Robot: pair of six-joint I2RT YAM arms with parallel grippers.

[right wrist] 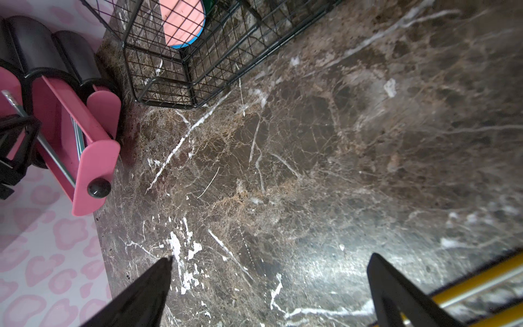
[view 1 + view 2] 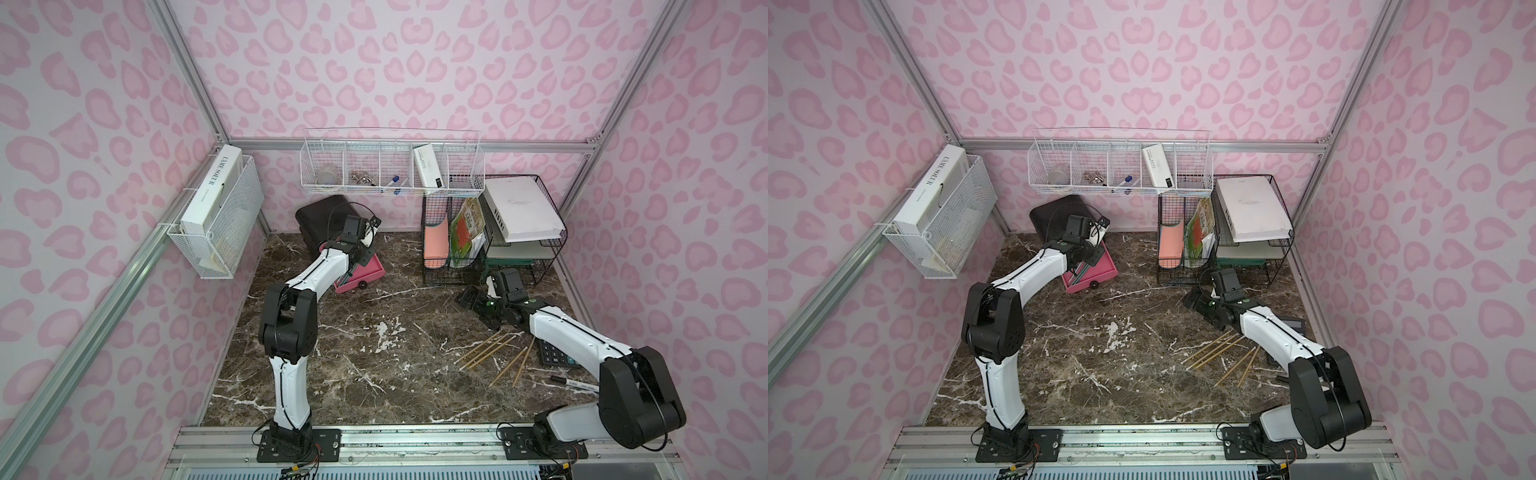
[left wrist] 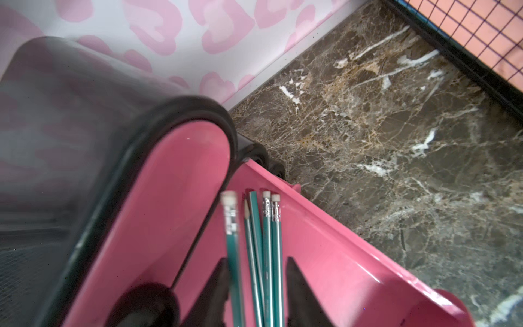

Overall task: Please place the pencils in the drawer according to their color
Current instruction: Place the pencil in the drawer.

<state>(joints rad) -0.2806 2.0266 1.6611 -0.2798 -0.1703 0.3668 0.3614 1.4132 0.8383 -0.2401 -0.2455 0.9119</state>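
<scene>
The white book [image 2: 212,189] at nine o'clock reads "L'AME SOEUR". The tabletop [image 2: 374,374] is brown marble and the walls [image 2: 415,62] pink-spotted. The left gripper [image 3: 256,259], jaws parted, straddles loose teal pencils [image 3: 268,240] in the open pink drawer [image 3: 339,254] at eleven. The right gripper [image 1: 271,256] gapes empty. Tan pencils [image 2: 490,353] lie at four.

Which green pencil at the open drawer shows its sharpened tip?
The green pencil beside the blurred pencil: bare wooden point, while the others show erasers or a flat end.
</scene>
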